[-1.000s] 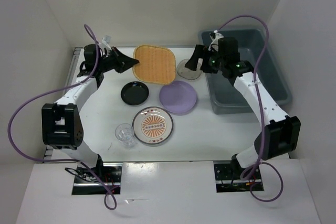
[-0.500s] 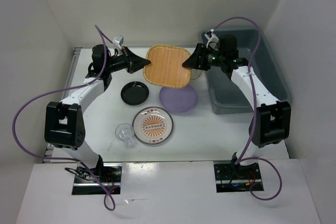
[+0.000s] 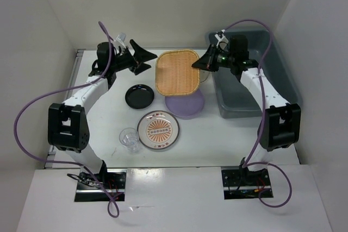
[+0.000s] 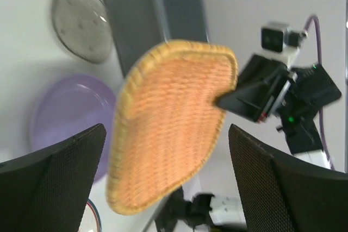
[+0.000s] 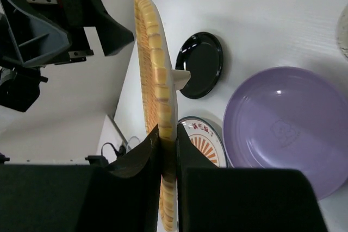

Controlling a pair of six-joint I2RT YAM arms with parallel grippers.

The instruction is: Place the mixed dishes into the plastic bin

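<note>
While our right gripper (image 3: pixel 202 63) clamps the rim of the tan plate (image 3: pixel 176 71) between both fingers, we hold the plate tilted above the table (image 3: pixel 109 123). Our left gripper (image 3: pixel 145 59) is spread wide, facing the plate's opposite edge and gripping nothing. The plate hangs between the two grippers, over the lavender plate's (image 3: pixel 185 104) far edge, with the plastic bin (image 3: pixel 283 80) behind our right fingers.
</note>
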